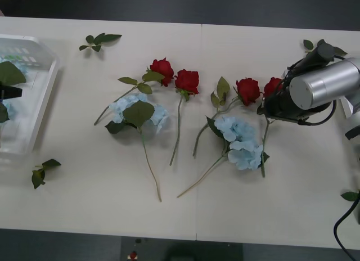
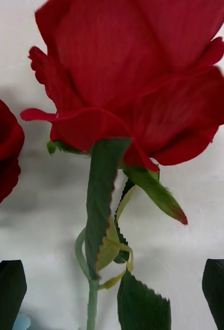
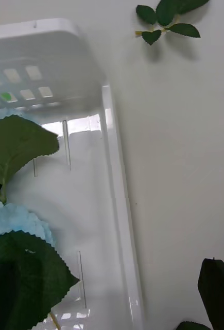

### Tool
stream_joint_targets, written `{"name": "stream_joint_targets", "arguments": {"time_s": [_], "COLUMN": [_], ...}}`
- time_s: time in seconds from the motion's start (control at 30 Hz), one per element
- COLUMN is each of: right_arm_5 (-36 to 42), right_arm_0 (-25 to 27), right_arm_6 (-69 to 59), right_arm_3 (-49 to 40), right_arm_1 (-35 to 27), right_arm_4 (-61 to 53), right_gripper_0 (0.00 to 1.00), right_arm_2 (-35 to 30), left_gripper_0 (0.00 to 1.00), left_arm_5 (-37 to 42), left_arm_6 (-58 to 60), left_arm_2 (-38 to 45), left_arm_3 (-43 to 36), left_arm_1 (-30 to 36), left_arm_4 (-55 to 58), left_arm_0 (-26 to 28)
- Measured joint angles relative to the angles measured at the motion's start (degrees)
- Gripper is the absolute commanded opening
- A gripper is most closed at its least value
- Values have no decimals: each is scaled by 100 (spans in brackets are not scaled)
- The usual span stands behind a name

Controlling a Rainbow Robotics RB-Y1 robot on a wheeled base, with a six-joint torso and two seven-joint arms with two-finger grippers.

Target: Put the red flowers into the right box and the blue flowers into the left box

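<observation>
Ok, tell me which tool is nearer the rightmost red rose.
Right. The right tool is at the rightmost red rose, fingers open on either side of its stem. The left tool is far off, over the left box.

Matt cloth red flowers [image 1: 187, 81] lie on a smooth matt table [image 1: 84, 176]; the left box [image 3: 117, 185] is glossy translucent plastic.

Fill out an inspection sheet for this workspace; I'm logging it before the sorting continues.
Surface: pale table, seam down the middle.
Job's things: four red roses and two blue hydrangeas on the table; one blue cluster in the white tray.
Clutter: loose leaf sprigs.
Grippers: right claw open around the rightmost rose's stem; left claw over the tray.
Cables: black cable at right.
Surroundings: dark floor.
</observation>
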Motion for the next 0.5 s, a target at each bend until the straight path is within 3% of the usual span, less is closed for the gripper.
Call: {"name": "stream_joint_targets", "arguments": {"time_s": [0.17,0.37,0.4,0.43,0.5], "right_arm_5": [-270,-472,-469,-470,-470], "right_arm_0": [0,0,0,0,0], "right_arm_6": [0,3,4,5,7], "right_arm_3": [289,532,535,535,535], "right_arm_1": [177,303,311,314,314], "right_arm_4": [209,372,391,407,410], "right_gripper_0": [100,100,93,52,3], "right_arm_2": [1,1,2,2,2], "left_gripper_0": [100,100,100,100,100], "left_arm_5": [-264,-266,-266,-266,-266], "left_arm_6": [10,79,189,387,865], "left_arm_2": [-954,-1281,-1282,-1283,-1321], "left_arm_3": [0,1,1,1,2], "left_arm_1": [-13,-535,-674,-821,-1107], "left_arm_4": [-517,-1590,-1727,-1927,-2388], "left_arm_0": [-603,-1102,-1155,-1205,-1306]}}
